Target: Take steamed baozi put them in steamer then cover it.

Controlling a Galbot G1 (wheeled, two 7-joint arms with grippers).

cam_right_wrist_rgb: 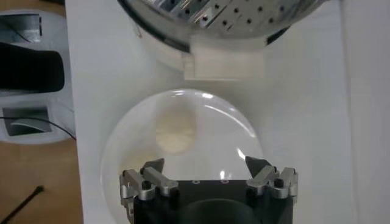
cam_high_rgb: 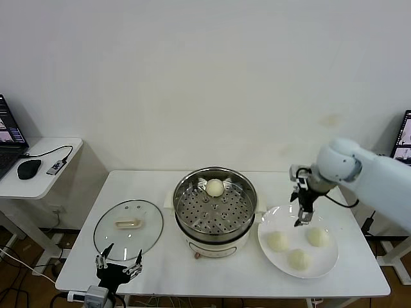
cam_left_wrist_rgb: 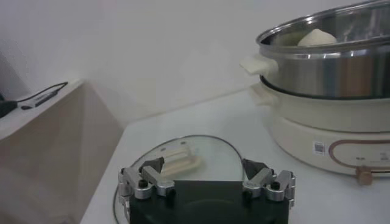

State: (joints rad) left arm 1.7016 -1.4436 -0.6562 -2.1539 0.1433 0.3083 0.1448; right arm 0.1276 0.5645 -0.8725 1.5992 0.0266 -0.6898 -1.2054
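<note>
The steamer [cam_high_rgb: 215,208] stands mid-table with one baozi [cam_high_rgb: 214,187] on its perforated tray. Three more baozi [cam_high_rgb: 277,241] [cam_high_rgb: 317,237] [cam_high_rgb: 298,259] lie on a white plate [cam_high_rgb: 286,222] to its right. My right gripper [cam_high_rgb: 304,215] hangs open over the plate's far side, holding nothing. From the right wrist, one baozi [cam_right_wrist_rgb: 175,131] lies on the plate [cam_right_wrist_rgb: 225,140] ahead of that gripper [cam_right_wrist_rgb: 207,167]. The glass cover [cam_high_rgb: 128,229] lies flat to the left of the steamer. My left gripper [cam_high_rgb: 119,262] is open at the cover's near edge [cam_left_wrist_rgb: 203,167].
A low side table at the far left carries a laptop [cam_high_rgb: 6,138], a mouse [cam_high_rgb: 29,169] and a cable. The steamer's cream side handle [cam_right_wrist_rgb: 224,61] juts toward the plate. The table's front edge [cam_high_rgb: 218,295] runs just below the plate and the cover.
</note>
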